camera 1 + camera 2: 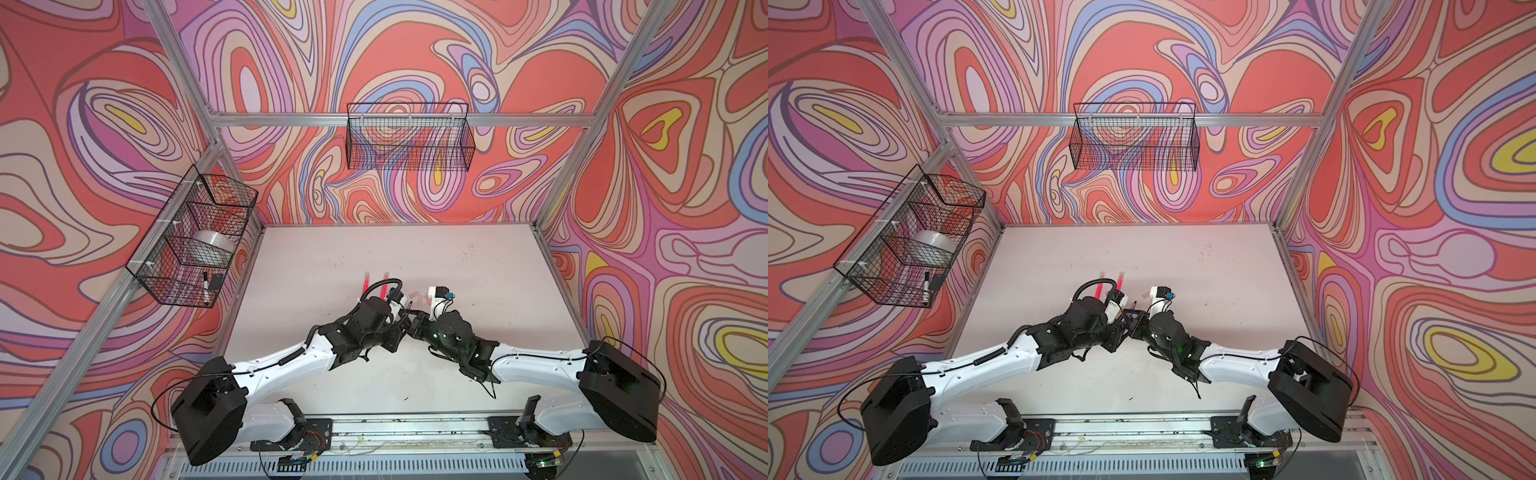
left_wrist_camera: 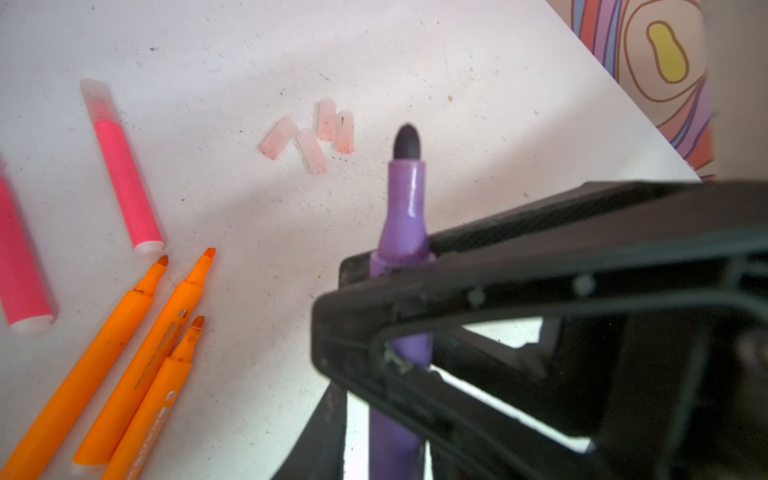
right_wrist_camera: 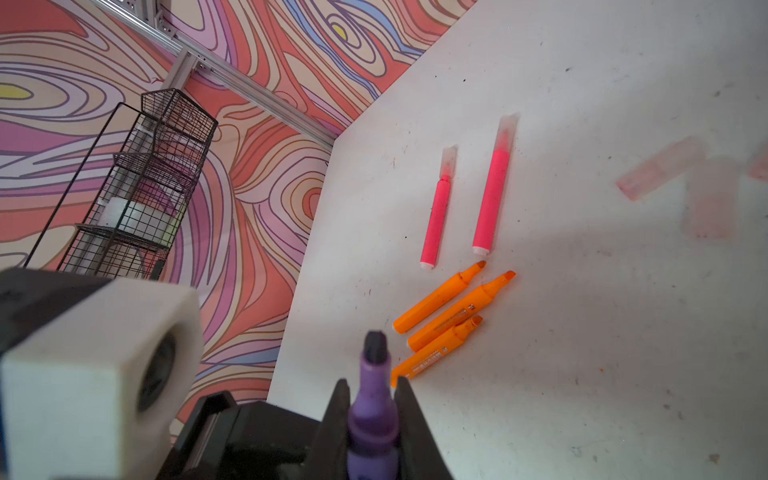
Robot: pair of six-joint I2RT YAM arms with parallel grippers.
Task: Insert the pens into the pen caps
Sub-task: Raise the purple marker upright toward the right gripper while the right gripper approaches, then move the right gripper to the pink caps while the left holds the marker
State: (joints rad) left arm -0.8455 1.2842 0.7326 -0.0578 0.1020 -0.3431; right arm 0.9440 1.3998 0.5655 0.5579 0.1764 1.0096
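At the middle of the table (image 1: 332, 257), right gripper (image 3: 372, 399) clamps the purple pen (image 2: 405, 208) near its neck, tip bare. Left gripper (image 1: 398, 330) sits right beside it; its jaws are slack. Four loose caps (image 2: 309, 133) lie clustered near the tip. Pink pens (image 3: 494, 195) are capped, orange pens (image 3: 449, 316) aren't. Best bet: left takes over the pen, right lets go of it, then one cap is lined up and pushed on straight.
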